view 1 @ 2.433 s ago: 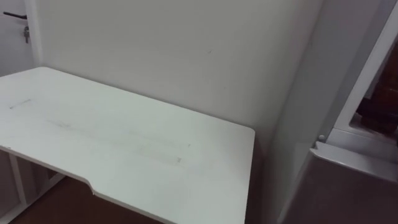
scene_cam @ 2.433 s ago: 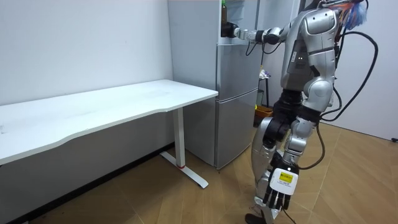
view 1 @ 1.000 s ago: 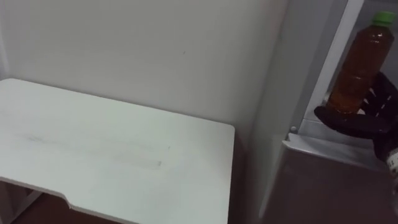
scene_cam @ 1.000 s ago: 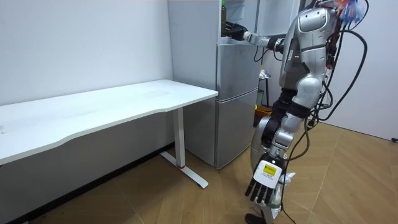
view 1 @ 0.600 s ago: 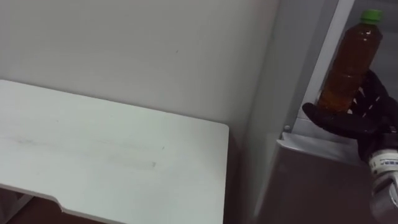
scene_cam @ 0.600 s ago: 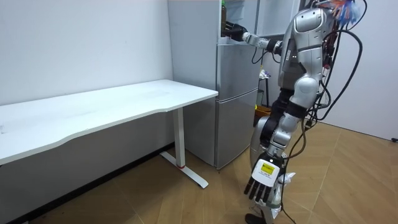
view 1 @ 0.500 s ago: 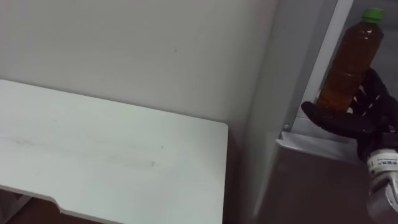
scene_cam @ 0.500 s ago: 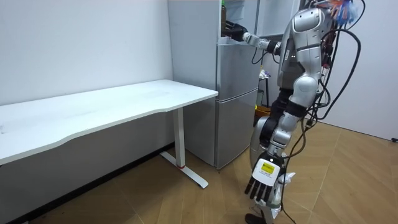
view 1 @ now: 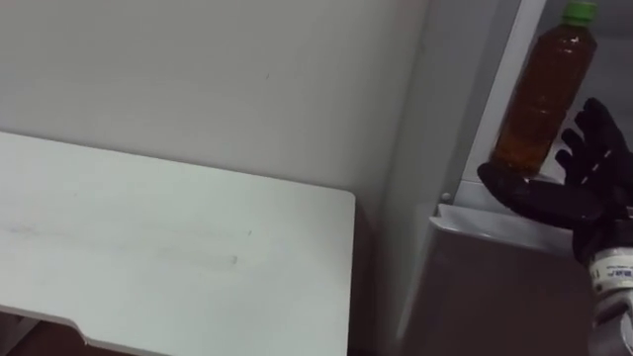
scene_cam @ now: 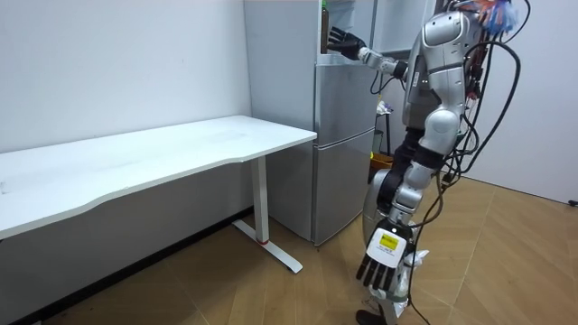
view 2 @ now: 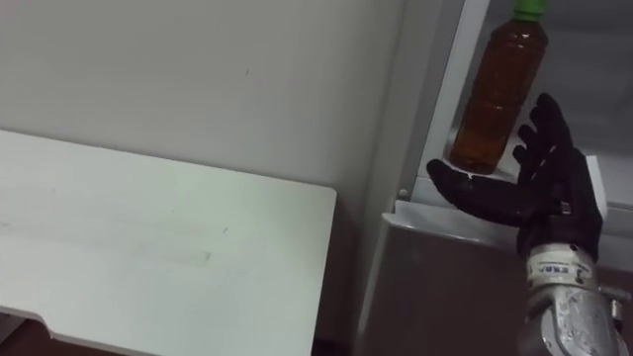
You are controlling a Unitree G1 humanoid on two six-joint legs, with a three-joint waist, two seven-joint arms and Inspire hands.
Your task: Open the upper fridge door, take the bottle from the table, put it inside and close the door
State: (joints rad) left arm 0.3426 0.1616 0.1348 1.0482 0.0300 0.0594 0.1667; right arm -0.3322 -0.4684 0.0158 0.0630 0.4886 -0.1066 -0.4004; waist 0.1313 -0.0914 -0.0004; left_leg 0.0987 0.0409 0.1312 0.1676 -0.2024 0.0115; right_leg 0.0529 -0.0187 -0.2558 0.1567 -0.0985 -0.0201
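A clear bottle [view 1: 534, 94] of brown drink with a green cap stands upright at the front left edge of the open upper fridge compartment [view 1: 603, 59]. My right hand [view 1: 579, 193] is open just right of it, fingers spread and straight. The thumb reaches across in front of the bottle's base. In the room view the bottle [scene_cam: 323, 32] and that hand [scene_cam: 343, 41] are at the top of the grey fridge [scene_cam: 343, 144], which I stand facing. My left hand [scene_cam: 384, 271] hangs low at my side, fingers relaxed.
The fridge's lower door [view 1: 495, 287] is shut below the hand. A white table [view 1: 148, 257] stands against the wall to the fridge's left, with a narrow gap between them. Wooden floor [scene_cam: 506, 271] lies behind me.
My right hand's fingers, close to the bottle before, have moved back from it. The bottle stands in the upper compartment. The eye view has shifted a little.
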